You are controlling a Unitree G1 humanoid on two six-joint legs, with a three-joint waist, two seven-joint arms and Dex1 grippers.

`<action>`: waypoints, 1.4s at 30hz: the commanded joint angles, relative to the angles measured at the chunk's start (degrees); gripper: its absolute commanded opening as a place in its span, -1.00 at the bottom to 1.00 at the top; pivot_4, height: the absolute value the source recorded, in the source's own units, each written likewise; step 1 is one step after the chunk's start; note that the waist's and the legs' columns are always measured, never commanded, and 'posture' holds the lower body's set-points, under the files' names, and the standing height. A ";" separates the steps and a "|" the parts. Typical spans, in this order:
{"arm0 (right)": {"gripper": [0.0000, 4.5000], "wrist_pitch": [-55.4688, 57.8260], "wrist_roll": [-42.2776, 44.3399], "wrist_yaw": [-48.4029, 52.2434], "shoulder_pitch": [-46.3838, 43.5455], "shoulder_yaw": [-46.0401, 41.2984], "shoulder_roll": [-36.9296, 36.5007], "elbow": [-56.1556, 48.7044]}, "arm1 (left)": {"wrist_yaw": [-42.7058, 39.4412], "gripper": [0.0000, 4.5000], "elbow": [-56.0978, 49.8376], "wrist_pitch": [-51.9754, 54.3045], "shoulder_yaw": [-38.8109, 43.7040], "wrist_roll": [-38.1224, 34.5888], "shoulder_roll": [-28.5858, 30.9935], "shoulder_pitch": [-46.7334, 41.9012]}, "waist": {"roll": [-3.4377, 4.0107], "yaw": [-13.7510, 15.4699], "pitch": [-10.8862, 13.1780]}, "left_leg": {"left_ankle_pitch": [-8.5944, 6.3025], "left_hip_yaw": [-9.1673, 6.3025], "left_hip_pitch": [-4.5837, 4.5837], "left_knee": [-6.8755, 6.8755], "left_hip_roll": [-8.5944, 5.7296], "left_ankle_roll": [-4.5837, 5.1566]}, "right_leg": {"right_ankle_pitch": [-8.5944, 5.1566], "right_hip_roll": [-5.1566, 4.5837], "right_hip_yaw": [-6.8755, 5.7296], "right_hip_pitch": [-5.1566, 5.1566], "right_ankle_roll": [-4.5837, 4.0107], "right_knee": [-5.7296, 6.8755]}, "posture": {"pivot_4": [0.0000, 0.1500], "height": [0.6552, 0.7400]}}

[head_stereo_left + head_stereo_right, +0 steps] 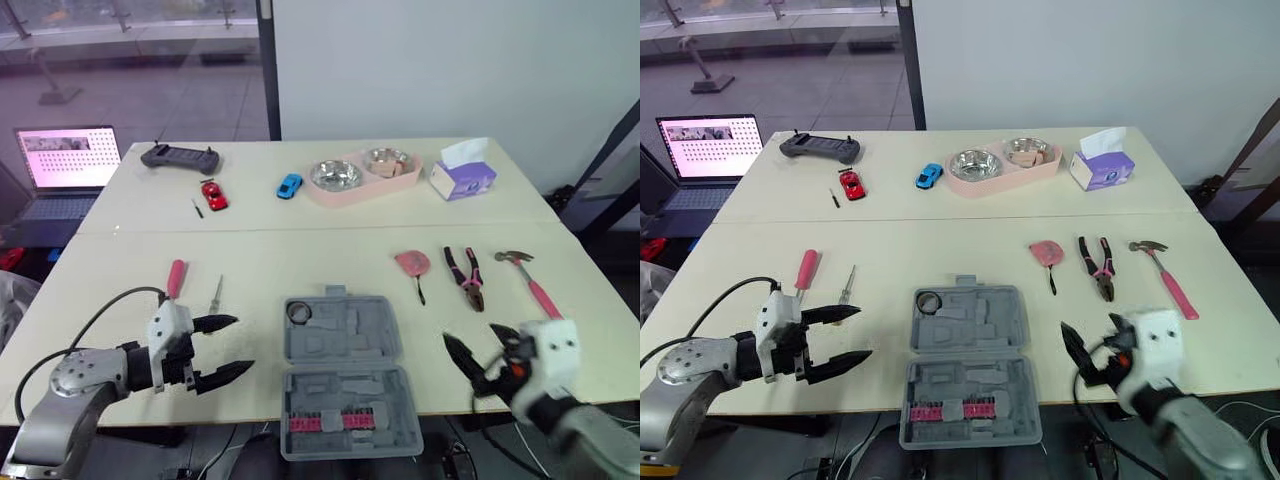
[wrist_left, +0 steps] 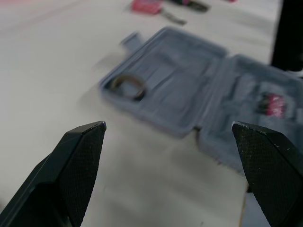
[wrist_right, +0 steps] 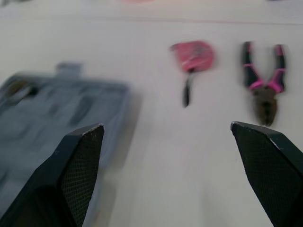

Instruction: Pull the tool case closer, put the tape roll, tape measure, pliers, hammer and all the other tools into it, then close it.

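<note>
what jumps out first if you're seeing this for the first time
The open grey tool case at the near edge of the table, tape roll in its far half. Beyond it to the right lie the pink tape measure, pliers and hammer. The left gripper and right gripper hover open on either side.

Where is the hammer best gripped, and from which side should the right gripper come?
I would take the hammer by its pink handle, near the middle, with the right gripper coming down from above, fingers across it. It lies flat, handle end toward the robot, and the pliers lie apart on its left.
</note>
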 commanded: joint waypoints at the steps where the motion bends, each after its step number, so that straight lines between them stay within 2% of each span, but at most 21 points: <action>1: 1.00 0.17 -9.54 -8.79 -4.27 6.92 2.69 2.73 | -2.66 0.98 -2.79 -0.58 1.80 -5.31 0.20 -0.34 | 0.03 0.07 -0.01 | 0.00 0.00 -0.01 0.00 0.00 0.01 | 0.00 0.03 0.00 -0.01 0.00 0.00 | 1.00 1.00; 6: 1.00 0.47 -15.82 -14.15 -12.66 10.82 6.98 11.59 | -4.83 0.98 -2.76 -1.66 0.70 -6.01 0.99 -0.74 | -0.02 0.01 -0.03 | 0.01 0.05 -0.02 0.03 -0.06 0.02 | 0.00 0.03 0.01 -0.02 0.01 -0.02 | 1.00 1.00; 10: 1.00 0.33 -19.23 -15.62 -22.13 13.58 10.11 21.25 | -5.60 0.98 -0.71 -4.12 -0.51 -3.63 1.01 -2.41 | -0.01 -0.29 -0.02 | 0.02 0.09 -0.02 0.04 -0.06 0.03 | 0.00 0.10 0.06 -0.02 0.02 0.08 | 1.00 1.00; 15: 1.00 -2.48 -21.13 -15.74 -30.94 12.10 12.00 33.54 | -5.01 0.98 0.17 -5.10 -1.39 -2.58 0.33 -3.18 | -0.01 -0.41 -0.02 | 0.02 0.04 -0.02 0.02 -0.02 0.02 | -0.01 0.43 0.15 -0.11 0.04 0.28 | 1.00 1.00; 23: 1.00 -6.48 -22.58 -11.84 -40.12 12.51 11.09 48.54 | -3.84 0.98 -0.55 -5.79 -2.31 -2.72 -0.20 -2.24 | 0.00 -1.45 -0.01 | 0.06 0.02 0.02 0.02 0.12 -0.03 | 0.00 0.59 0.16 -0.18 0.05 0.47 | 1.00 1.00; 31: 1.00 -11.28 -23.22 -9.36 -44.40 12.40 11.50 57.62 | 0.72 0.98 0.05 -6.39 -1.58 -1.34 -2.09 -2.24 | 0.00 -1.47 -0.01 | 0.06 0.03 0.02 0.00 0.13 -0.03 | 0.09 0.59 0.17 -0.21 0.21 0.50 | 1.00 1.00; 34: 0.64 -12.37 -23.01 -8.61 -45.48 11.91 11.47 60.06 | 1.72 1.00 0.07 -6.55 -1.79 -0.86 -2.35 -2.04 | 0.00 -1.49 -0.01 | 0.07 0.03 0.02 0.00 0.13 -0.03 | 0.09 0.59 0.18 -0.20 0.20 0.50 | 1.00 1.00; 41: -0.95 -14.07 -23.14 -7.26 -47.04 11.43 11.07 63.64 | 3.06 1.00 -1.06 -6.19 -2.43 -1.06 -2.47 -1.96 | 0.01 -1.52 -0.01 | 0.06 0.03 0.02 0.00 0.13 -0.03 | 0.10 0.59 0.18 -0.21 0.21 0.50 | 1.00 1.00; 42: -0.98 -14.15 -23.23 -7.10 -47.22 11.54 11.10 63.95 | 3.21 1.00 -1.17 -6.17 -2.49 -1.09 -2.49 -1.90 | 0.01 -1.51 -0.01 | 0.07 0.03 0.02 0.00 0.13 -0.03 | 0.10 0.59 0.18 -0.21 0.21 0.50 | 1.00 1.00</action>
